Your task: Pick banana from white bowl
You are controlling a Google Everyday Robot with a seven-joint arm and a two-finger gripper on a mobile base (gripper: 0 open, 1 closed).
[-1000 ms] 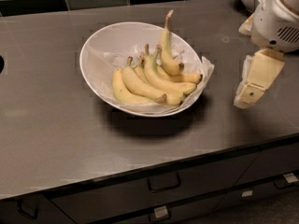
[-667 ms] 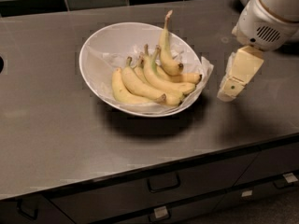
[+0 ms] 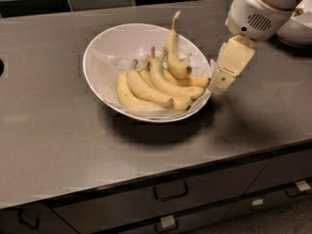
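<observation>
The cream-coloured gripper (image 3: 219,86) hung just beside the right rim of the wide, glossy white bowl (image 3: 93,57) on the grey surface (image 3: 58,130). It was fully open. The plump pale-yellow banana (image 3: 171,48) leaned inside the bowl's far side, stem up, behind the bunch of joined bananas (image 3: 151,89).

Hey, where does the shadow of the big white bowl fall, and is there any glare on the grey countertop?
Camera view: a dark shadow lies on the grey metal countertop just in front of the wide glossy white bowl; pale glare washes the counter's left side; the cream gripper hangs at the bowl's right rim.
</observation>
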